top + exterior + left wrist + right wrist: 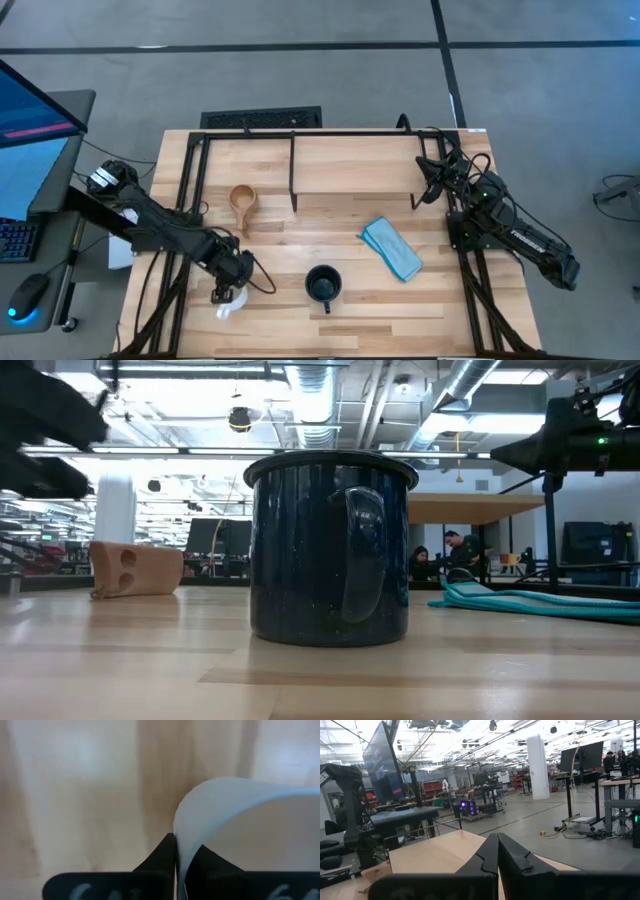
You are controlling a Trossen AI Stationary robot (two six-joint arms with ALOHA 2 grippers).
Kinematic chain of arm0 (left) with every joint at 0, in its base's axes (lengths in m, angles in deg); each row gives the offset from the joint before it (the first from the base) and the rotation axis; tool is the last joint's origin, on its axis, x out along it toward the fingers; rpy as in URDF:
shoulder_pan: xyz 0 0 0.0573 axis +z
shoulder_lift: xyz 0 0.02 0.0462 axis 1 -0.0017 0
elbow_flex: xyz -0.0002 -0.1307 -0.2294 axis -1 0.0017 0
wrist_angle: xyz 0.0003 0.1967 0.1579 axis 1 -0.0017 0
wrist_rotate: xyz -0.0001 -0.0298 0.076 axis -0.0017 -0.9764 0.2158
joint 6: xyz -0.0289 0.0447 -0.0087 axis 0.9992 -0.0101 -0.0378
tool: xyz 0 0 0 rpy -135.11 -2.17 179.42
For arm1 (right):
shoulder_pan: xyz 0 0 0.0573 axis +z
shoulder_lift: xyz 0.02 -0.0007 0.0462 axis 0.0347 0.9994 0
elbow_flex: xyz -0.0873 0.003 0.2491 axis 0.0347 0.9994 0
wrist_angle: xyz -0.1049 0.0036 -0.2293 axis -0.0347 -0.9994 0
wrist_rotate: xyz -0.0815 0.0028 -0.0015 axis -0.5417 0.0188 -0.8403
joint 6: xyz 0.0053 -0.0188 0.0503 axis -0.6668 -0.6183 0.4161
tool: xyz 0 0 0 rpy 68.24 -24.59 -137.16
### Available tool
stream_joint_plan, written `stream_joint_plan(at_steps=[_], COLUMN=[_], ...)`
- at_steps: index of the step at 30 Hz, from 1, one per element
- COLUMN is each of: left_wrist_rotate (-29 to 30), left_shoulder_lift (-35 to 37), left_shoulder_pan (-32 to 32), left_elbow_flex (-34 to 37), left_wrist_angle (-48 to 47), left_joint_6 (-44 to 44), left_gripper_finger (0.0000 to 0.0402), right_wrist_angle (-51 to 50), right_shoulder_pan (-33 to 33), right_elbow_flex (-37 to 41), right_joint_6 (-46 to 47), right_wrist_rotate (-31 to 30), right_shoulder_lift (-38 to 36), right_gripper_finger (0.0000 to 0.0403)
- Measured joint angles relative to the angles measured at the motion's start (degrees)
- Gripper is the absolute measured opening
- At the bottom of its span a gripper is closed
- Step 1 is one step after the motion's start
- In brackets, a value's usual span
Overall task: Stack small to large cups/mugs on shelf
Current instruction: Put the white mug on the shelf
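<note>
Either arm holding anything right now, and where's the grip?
The left gripper holds the white mug by its rim, wall pinched between the jaws. The right gripper is shut on nothing, up by the shelf.

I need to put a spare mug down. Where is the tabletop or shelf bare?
The light wood shelf board is bare. So is the tabletop between the tan-brown mug and crumpled light blue cloth. The front-left corner is crowded: the left tool grips the white mug beside the dark navy mug.

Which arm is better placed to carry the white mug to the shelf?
Left. The left gripper is already shut on the white mug's rim at the table's front-left; the right gripper is shut, empty, beside the shelf.
</note>
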Motion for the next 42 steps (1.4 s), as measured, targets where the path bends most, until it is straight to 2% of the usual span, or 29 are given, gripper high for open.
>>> stream_joint_plan(at_steps=[4,10,15,22,27,35,42], left_wrist_rotate=[2.87,7.29,7.80,14.63,19.93,20.06,17.20], left_shoulder_lift=[0.04,-0.02,-0.02,-0.02,-0.02,-1.26,-11.25], left_shoulder_pan=[5.19,14.82,20.60,26.37,30.78,40.26,47.96], left_elbow_flex=[-0.07,-0.21,-5.29,-18.58,-28.00,-41.85,-58.77], left_wrist_angle=[0.33,8.38,9.78,7.06,2.05,-4.74,-14.38], left_joint_6=[-2.41,-6.34,-15.36,-28.02,-30.50,-32.87,-35.67], left_gripper_finger=[0.0003,0.0002,0.0001,0.0001,0.0000,0.0000,0.0000], right_wrist_angle=[0.00,-0.01,0.00,-0.50,-3.00,-3.86,-3.39], right_shoulder_pan=[0.00,0.00,0.00,0.00,0.00,0.00,0.03], right_elbow_flex=[-0.02,-0.01,-0.01,-0.02,-0.02,-0.02,-0.02], right_joint_6=[0.00,0.00,0.00,0.00,0.02,0.52,1.49], right_wrist_rotate=[0.00,0.00,0.00,0.00,0.00,-0.02,0.02], right_shoulder_lift=[0.00,0.00,-0.01,-0.02,0.00,-0.02,0.07], right_gripper_finger=[0.0026,0.0026,0.0026,0.0026,0.0026,0.0026,0.0026])
